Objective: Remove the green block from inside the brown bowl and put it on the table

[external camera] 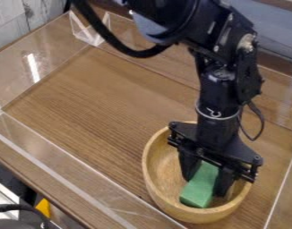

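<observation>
We see the table (pixel 95 103), a broad wood-grain surface, supporting the brown bowl (pixel 160 178) near its front. The bowl is round, thick-rimmed and upright. We judge it stiff and moderately light, so that a finger pressing on its wall might slide or tip it.

Within the bowl we find the black gripper (pixel 210 170), pointing downward, its fingers drawn together and clamped, as we read it, on the upper part of the green block (pixel 199 186). Dark finger parts conceal the contact itself.

The block, smallest of the principal parts, lies inside the bowl, its exposed end toward the front wall; we cannot tell whether its underside touches the floor. We expect it to be light, rigid and hardly fragile, with smooth faces that may slip or pivot under an off-centre grip. We would take hold across its two long, narrow sides, near mid-length, and lift straight up until it clears the rim before carrying it sideways to the table.

As for brands, labels or writing, we can read none on block, bowl or gripper.
</observation>
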